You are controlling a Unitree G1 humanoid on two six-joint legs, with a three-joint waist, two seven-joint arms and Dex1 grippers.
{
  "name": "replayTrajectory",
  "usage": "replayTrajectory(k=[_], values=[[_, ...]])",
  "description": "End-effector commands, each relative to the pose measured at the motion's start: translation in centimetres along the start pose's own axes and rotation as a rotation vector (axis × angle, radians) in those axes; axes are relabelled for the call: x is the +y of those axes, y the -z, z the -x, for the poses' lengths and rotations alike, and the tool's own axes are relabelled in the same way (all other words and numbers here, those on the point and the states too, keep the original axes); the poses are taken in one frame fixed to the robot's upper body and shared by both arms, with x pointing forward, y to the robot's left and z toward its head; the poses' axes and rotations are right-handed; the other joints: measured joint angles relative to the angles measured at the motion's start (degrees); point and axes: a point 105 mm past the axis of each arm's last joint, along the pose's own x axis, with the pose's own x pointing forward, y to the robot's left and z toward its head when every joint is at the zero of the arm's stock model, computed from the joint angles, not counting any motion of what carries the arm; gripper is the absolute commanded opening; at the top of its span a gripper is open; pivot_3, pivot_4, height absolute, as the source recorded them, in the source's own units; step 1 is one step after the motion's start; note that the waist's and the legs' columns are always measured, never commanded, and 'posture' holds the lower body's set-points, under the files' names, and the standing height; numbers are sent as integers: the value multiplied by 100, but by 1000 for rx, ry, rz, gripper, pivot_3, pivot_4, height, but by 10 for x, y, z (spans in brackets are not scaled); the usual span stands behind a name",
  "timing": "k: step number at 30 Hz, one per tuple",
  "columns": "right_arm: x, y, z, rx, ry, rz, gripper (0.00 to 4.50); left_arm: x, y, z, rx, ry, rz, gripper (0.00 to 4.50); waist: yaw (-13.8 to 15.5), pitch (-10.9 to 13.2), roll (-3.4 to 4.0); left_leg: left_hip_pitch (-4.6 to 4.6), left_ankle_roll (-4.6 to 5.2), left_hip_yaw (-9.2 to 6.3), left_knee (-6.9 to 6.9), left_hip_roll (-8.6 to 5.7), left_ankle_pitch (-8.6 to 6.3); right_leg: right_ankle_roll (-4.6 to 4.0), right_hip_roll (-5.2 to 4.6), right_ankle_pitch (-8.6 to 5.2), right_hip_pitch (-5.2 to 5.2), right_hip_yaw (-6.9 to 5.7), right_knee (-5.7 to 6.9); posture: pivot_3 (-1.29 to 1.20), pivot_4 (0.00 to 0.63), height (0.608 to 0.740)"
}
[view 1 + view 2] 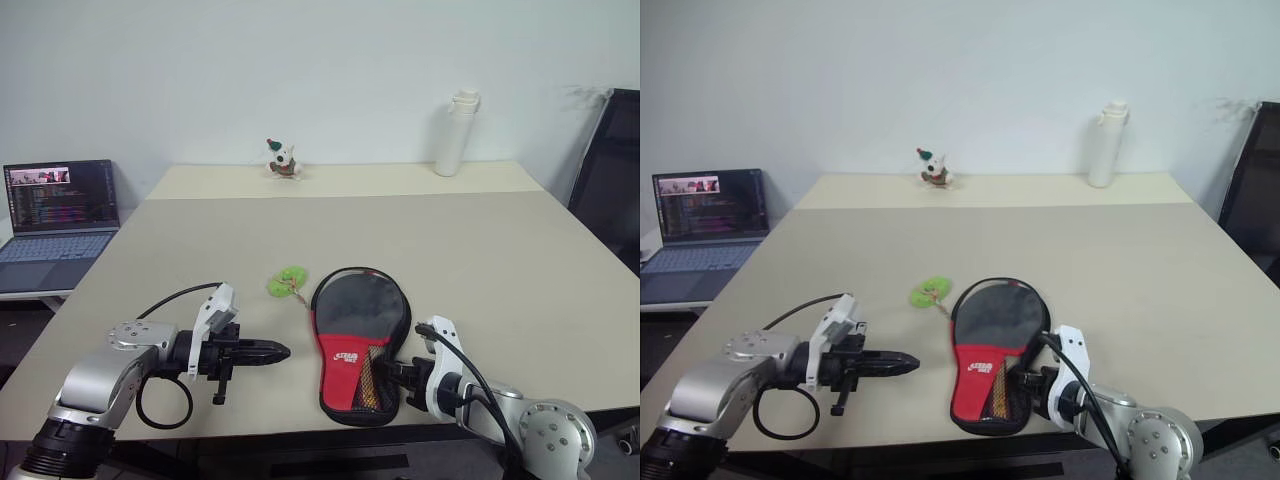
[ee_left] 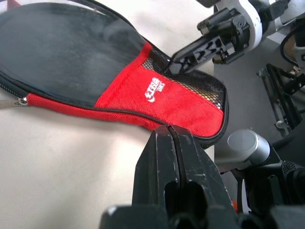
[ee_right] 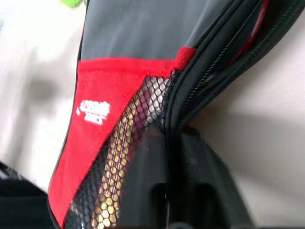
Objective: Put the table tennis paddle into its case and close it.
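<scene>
The beige table [image 1: 480, 260] carries the whole scene, with a laptop [image 1: 60, 215] off its left edge, a white bottle [image 1: 458, 133] at the far side and a small toy figure [image 1: 283, 160] near the far middle.

The case [image 1: 358, 340] lies flat near the front edge, red side with white logo and black mesh pocket up, its narrow end toward the robot. A light, wood-coloured shape shows through the mesh at that end; the table tennis paddle itself cannot be made out beyond that. A small green tag [image 1: 288, 282] rests on the table just beside the case's round end, on its left.

The left arm reaches in from the front left, forearm low and nearly level, and the left gripper [image 1: 272, 352] points right toward the case's narrow end, just short of it, its fingers pressed together on nothing.

The right arm comes from the front right corner, and the right gripper [image 1: 392, 372] sits at the case's narrow end against the zipper rim; whether its jaws pinch the rim cannot be told.
</scene>
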Motion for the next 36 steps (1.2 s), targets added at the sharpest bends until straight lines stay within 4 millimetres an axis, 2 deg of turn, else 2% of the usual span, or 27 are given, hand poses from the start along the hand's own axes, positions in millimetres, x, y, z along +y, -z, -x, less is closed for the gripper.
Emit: replayTrajectory(k=[1, 5, 8, 11, 14, 16, 21, 24, 30, 35, 36], values=[[13, 4, -1, 12, -64, 4, 2086, -4, -8, 0, -2, 8, -45, 0, 0, 0, 0, 0, 0, 0, 0, 0, 0, 0, 0, 0, 0, 0, 0, 0, 150, 740], [5, 5, 6, 20, -54, 15, 3451, -4, -7, -1, -6, 5, -43, 0, 1, 0, -1, 1, 0, -1, 0, 1, 0, 0, 0, 0, 1, 0, -1, 0, 150, 740], [-4, 0, 16, 23, -36, 71, 4492, -4, -6, -2, -12, 1, -38, 0, 6, -1, -1, 1, 0, -1, 1, -1, 0, 0, -1, 0, 4, -1, -5, 0, 150, 740], [-6, -4, 31, 51, -64, 190, 4492, -2, -5, -2, -16, -5, -23, 0, 38, -1, -2, -2, 0, -3, 1, -7, 0, 1, -6, 0, 9, -4, -12, 0, 150, 740], [3, -16, 46, 57, -131, 344, 4492, 2, -3, -3, -23, -25, 2, 0, 33, -1, -2, -4, 0, -2, 2, -13, 0, 5, -11, 2, 15, -3, -27, 0, 150, 740], [9, -31, 50, 9, -156, 418, 4492, 6, -3, -2, -29, -49, 14, 0, 14, -1, -2, -4, 1, -1, 2, -10, 0, 11, -8, 6, 16, -2, -34, 0, 150, 740], [26, -91, 52, -208, -194, 524, 4492, 33, -13, -3, -82, -201, -3, 0, 8, 0, -2, -2, 1, -3, 1, 8, 0, 12, 14, 9, 16, -5, -36, 0, 150, 740], [30, -107, 36, -257, -173, 548, 4500, 55, -17, -6, -101, -321, -15, 561, 23, -1, -3, -5, 1, -5, 1, 6, 0, 12, 14, 10, 17, -7, -39, 0, 150, 740], [46, -99, 7, -243, -202, 609, 4500, 80, -22, -6, -96, -463, -40, 2598, 24, -1, -3, -18, 2, 3, -1, 4, -2, 9, 6, 15, 12, 1, -58, 0, 150, 740], [54, -91, -5, -229, -226, 661, 4500, 109, -28, 6, -86, -631, -58, 4335, 32, -1, -3, -19, 2, 1, 3, -2, -1, 11, 1, 18, 12, -1, -54, 0, 150, 740], [54, -89, -7, -224, -229, 671, 4500, 117, -30, 9, -88, -674, -55, 4464, 33, -1, -3, -18, 2, 1, 5, -2, -1, 14, 0, 19, 13, -2, -53, 0, 150, 740]])
